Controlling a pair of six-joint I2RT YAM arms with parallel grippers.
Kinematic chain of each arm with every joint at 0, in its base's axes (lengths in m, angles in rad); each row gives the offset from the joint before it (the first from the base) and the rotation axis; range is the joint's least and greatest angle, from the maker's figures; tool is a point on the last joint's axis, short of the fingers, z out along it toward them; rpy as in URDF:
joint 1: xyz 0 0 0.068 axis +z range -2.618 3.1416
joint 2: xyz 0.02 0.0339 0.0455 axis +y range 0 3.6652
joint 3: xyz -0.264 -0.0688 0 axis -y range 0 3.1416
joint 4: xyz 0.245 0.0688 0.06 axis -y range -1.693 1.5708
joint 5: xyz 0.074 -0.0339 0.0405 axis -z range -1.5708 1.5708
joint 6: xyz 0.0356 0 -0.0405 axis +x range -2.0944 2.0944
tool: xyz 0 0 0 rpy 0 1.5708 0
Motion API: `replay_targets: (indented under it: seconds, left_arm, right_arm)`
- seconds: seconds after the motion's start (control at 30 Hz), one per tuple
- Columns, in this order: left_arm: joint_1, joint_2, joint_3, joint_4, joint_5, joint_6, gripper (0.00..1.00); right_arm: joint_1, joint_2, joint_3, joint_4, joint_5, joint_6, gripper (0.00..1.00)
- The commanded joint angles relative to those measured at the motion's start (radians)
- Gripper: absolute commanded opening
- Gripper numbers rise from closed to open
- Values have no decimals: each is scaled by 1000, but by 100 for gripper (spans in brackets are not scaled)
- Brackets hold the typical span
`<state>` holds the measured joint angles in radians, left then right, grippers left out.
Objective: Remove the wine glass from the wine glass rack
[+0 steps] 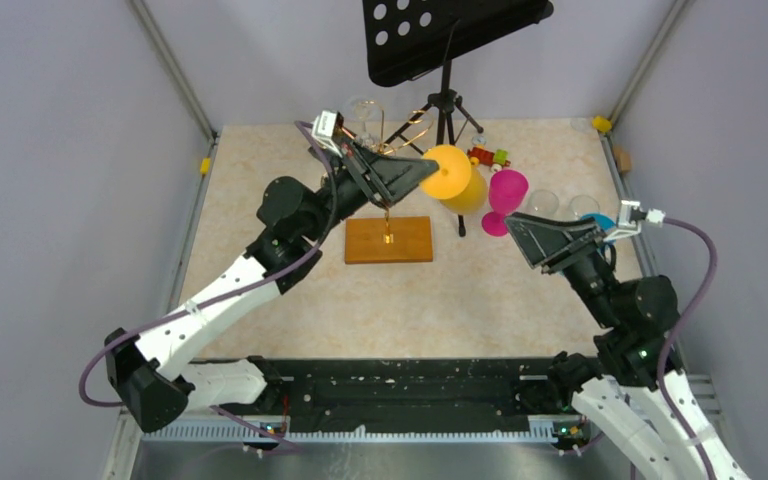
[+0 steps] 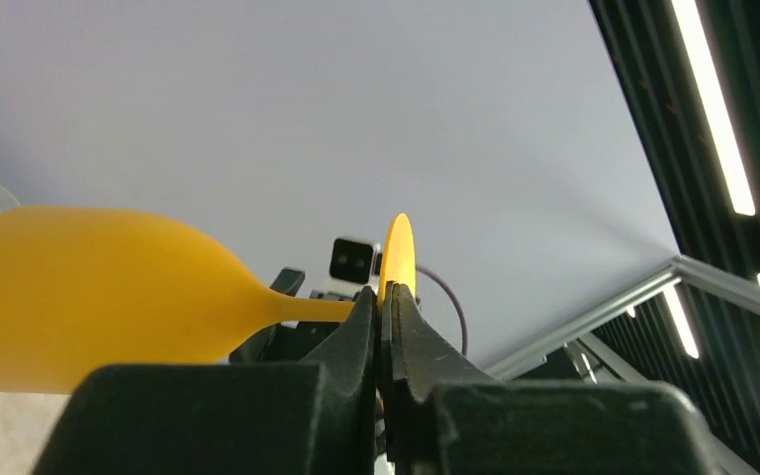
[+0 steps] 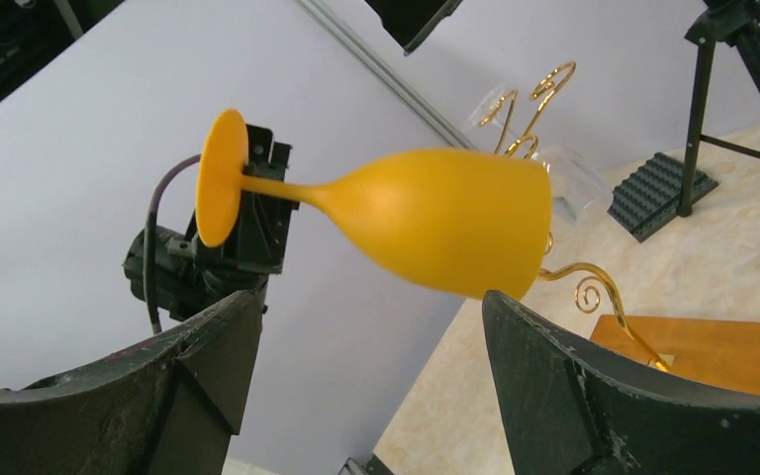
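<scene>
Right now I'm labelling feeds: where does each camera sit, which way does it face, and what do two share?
Top external: above and behind the robot, looking down at the table; left arm and right arm show.
Left wrist: on the left arm, tilted up toward the wall; left pincer shut on the yellow wine glass.
Right wrist: on the right arm, facing the glass and wine glass rack; open right pincer at bottom.
Shared: all three show the glass.

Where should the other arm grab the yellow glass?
Probably the bowl, from the right: the yellow wine glass lies sideways, the left end effector pinches its foot, and the round bowl faces the open right end effector.
</scene>
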<state>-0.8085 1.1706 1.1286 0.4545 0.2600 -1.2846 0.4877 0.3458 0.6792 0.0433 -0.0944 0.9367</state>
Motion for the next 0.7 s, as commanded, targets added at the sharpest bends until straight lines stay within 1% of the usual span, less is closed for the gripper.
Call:
replay_targets:
  seconds: [0.0, 0.2, 0.37, 0.47, 0.57, 0.67]
  left_arm:
    - [60, 17, 8, 205, 120, -167, 0]
    - [90, 32, -44, 405, 173, -349, 0]
    - [91, 26, -70, 535, 179, -428, 0]
    - [91, 12, -94, 581, 165, -457, 0]
    - [90, -10, -102, 577, 157, -456, 0]
    - [91, -32, -101, 564, 165, -447, 0]
  right_arm:
    - [-4, 94, -24, 233, -81, 5, 83]
    - [-3, 171, -36, 370, -130, 21, 83]
    - [-3, 166, -16, 364, -176, -26, 83]
    - [-3, 162, 16, 355, -213, -62, 82]
    - [-3, 157, 34, 332, -215, -87, 81]
    - [-3, 155, 30, 402, -255, -101, 80]
